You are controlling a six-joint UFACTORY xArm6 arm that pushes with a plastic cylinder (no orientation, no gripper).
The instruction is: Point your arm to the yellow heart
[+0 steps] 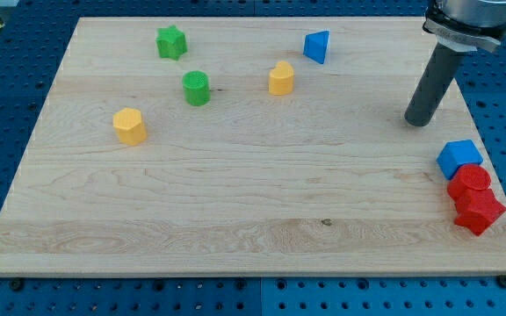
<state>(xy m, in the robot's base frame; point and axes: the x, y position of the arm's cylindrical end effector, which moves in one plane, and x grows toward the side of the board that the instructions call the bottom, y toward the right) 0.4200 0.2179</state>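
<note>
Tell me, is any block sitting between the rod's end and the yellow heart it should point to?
Nothing visible does. My tip stands near the view's right edge, and the yellow heart lies to its left, slightly higher up. The blue triangle sits above that straight path, not on it.

Eight blocks sit on the wooden board (235, 211) — two yellow (130, 125) (281, 78), two green (171, 42) (197, 88), two blue (317, 46) (459, 158), two red (470, 180) (479, 211) — beside one dark rod (432, 83).

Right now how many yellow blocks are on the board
2. One yellow block sits near the view's top centre, left of the blue block. The other yellow block lies toward the view's left. My tip is far right of both. None look hidden.
</note>
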